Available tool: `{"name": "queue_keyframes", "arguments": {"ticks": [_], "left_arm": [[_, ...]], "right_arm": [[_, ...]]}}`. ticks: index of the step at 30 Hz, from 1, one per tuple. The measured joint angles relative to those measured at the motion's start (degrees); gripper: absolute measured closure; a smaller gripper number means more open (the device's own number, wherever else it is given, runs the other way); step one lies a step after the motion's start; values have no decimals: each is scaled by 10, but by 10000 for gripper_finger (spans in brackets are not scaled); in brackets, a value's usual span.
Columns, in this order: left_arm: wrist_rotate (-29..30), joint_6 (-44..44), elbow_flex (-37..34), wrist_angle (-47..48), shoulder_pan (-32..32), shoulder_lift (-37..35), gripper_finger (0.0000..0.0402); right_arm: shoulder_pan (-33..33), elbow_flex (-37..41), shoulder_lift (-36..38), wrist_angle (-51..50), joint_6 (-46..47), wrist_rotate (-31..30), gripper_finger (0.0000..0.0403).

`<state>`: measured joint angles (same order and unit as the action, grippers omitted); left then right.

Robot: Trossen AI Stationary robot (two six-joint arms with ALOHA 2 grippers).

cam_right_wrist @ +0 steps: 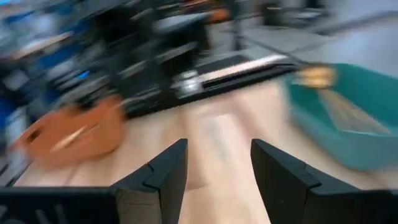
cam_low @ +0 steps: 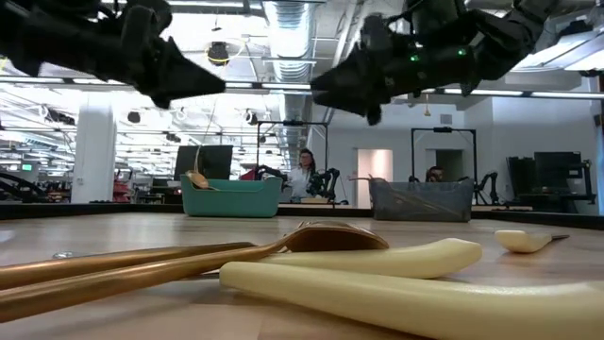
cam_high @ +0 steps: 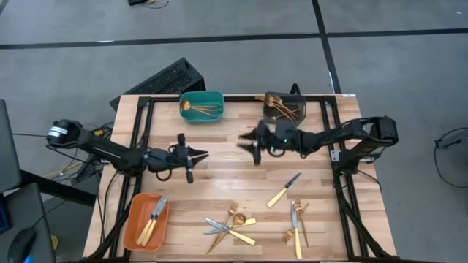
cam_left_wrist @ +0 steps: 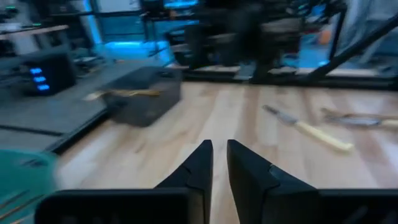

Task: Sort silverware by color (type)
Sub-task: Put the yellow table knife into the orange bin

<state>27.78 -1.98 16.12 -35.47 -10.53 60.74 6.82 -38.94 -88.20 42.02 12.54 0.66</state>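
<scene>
Both arms are black, and a small green light glows on the right arm behind the right gripper (cam_high: 245, 143). Past that gripper sits a teal bin (cam_high: 202, 107) with shiny gold pieces inside; beside it, a dark grey bin (cam_high: 284, 107) also holds gold. Near the left gripper (cam_high: 203, 155), an orange bin (cam_high: 145, 221) carries pale-handled knives. The table (cam_high: 219, 183) is light striped wood, scattered with gold spoons and forks (cam_high: 235, 217) and silver-bladed knives (cam_high: 283, 191).
</scene>
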Motion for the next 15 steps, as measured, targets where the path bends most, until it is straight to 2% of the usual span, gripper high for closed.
{"name": "queue_keyframes", "arguments": {"ticks": [2, 5, 8, 12, 13, 15], "left_arm": [[25, -5, 0, 48, -6, -44, 369], [24, -14, 13, 151, -24, -147, 369], [36, -44, 41, 305, -46, -249, 370], [98, -113, 39, 424, -75, -332, 370], [110, -123, 31, 431, -81, -342, 370], [117, -130, 10, 434, -88, -354, 370]], "right_arm": [[-25, -5, -29, 47, -34, 26, 202], [-58, -34, -85, 123, -50, 43, 202], [-75, -87, -131, 106, -48, 43, 202], [-80, -182, -154, -91, 8, 34, 202], [-84, -208, -154, -163, 20, 19, 202], [-101, -260, -154, -308, 47, -49, 203]]}}
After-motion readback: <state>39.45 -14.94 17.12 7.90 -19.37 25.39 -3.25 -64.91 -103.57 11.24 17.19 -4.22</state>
